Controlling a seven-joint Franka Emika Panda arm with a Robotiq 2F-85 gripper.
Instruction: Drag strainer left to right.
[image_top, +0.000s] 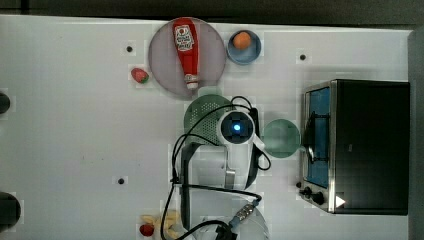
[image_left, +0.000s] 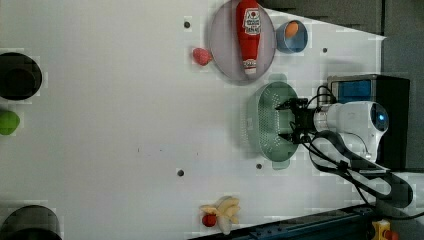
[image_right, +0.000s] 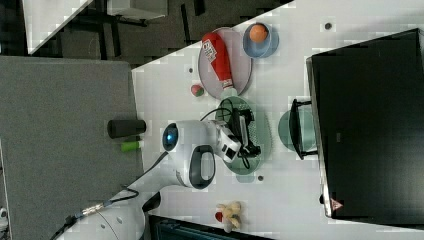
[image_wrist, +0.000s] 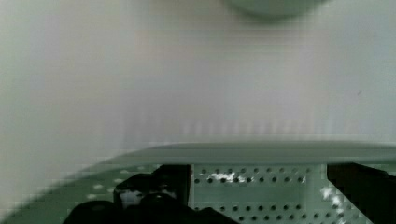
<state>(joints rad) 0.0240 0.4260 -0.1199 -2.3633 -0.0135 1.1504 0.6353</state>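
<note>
The strainer (image_left: 267, 122) is a pale mint-green oval colander with a dotted centre, standing on the white table just below the plate in the left view. My gripper (image_left: 290, 122) reaches down into it near its rim on the left view's right, jaws open wide with nothing between them. In the wrist view the black fingers (image_wrist: 173, 179) stand far apart in front of the strainer's perforated wall (image_wrist: 257, 186). In the top view the arm's wrist (image_top: 236, 127) covers part of the strainer (image_top: 205, 117). The right view shows the gripper (image_right: 247, 132) over the strainer (image_right: 262, 137).
A plain teal bowl (image_top: 281, 138) sits between the strainer and the toaster oven (image_top: 365, 145). A grey plate (image_top: 165, 60) with a ketchup bottle (image_top: 186, 50), a blue bowl (image_top: 250, 56) holding an orange, a strawberry (image_top: 140, 75) and a banana (image_left: 225, 212) lie around.
</note>
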